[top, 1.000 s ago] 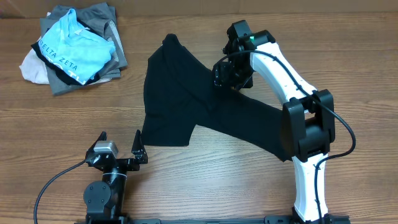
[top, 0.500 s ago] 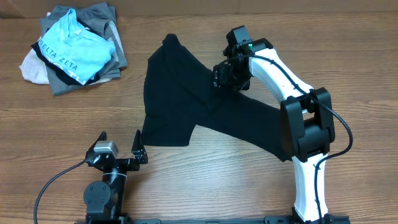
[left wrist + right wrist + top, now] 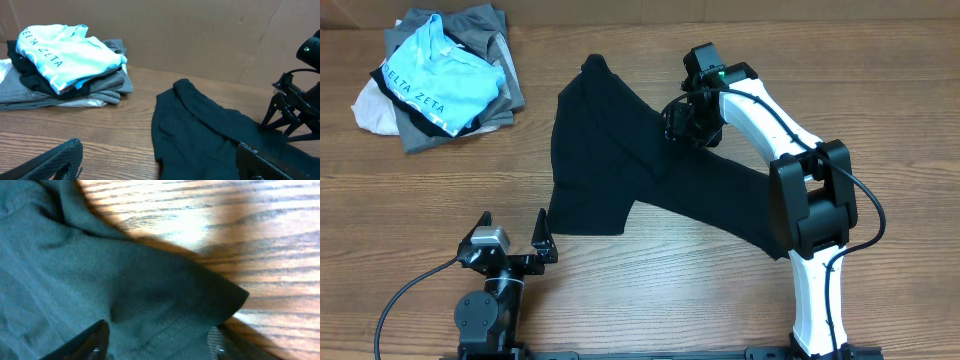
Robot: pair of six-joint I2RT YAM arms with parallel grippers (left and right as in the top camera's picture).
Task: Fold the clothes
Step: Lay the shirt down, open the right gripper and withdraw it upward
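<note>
- The black T-shirt lies loosely spread on the wooden table, around the middle, running from the far centre towards the near right, where the right arm covers part of it.
- The shirt is creased and uneven, with one corner pointing to the far side and a hemmed edge lying on bare wood at its right.
- The right tool is down on the shirt's far right part. In the right wrist view its two fingers stand apart, with the hemmed cloth lying between them; the jaws are not closed on it.
- The left tool is held up at the near left, just beside the shirt's near corner but apart from it, its fingers spread wide and holding nothing.
- A pile of folded clothes rests at the far left corner, well apart from the shirt, with a light blue lettered shirt on top.
</note>
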